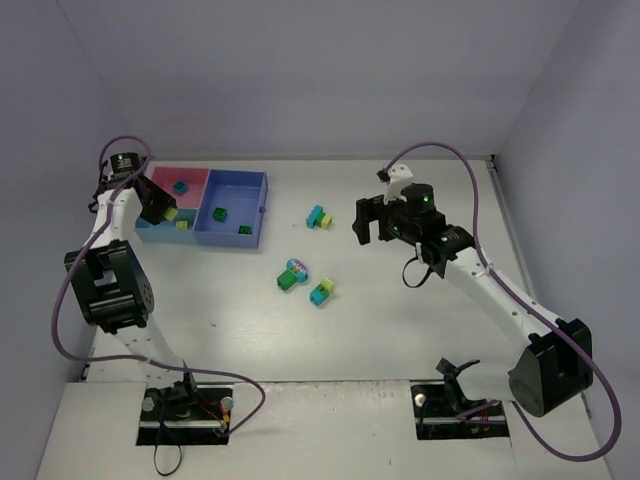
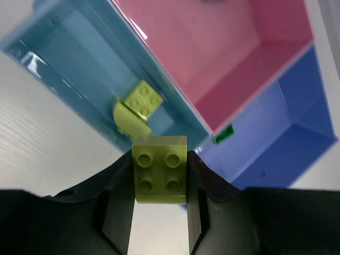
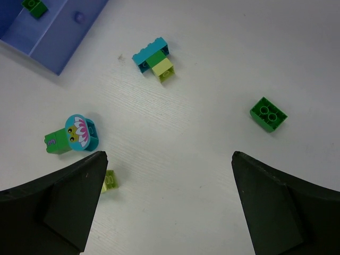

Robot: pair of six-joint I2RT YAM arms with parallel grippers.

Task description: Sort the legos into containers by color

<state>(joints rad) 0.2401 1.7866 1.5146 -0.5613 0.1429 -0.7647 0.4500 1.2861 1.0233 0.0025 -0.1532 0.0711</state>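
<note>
My left gripper (image 1: 163,209) is shut on a yellow-green brick (image 2: 159,169) and holds it over the near edge of the small light-blue tray (image 2: 69,58). Another yellow-green brick (image 2: 136,108) lies in that tray. The pink tray (image 1: 195,178) holds a teal brick (image 1: 180,187). The medium-blue tray (image 1: 238,192) holds two dark green bricks (image 1: 219,213). My right gripper (image 3: 169,154) is open and empty above the table. Below it lie a teal, green and yellow-green cluster (image 3: 154,59), a green brick with a teal flower piece (image 3: 79,133), a yellow-green brick (image 3: 109,179) and a dark green brick (image 3: 268,113).
The three trays adjoin at the far left of the table (image 1: 400,320). Loose bricks sit mid-table between the arms, including a teal and yellow-green pair (image 1: 322,291). Grey walls close the table on three sides. A purple cable loops beside each arm.
</note>
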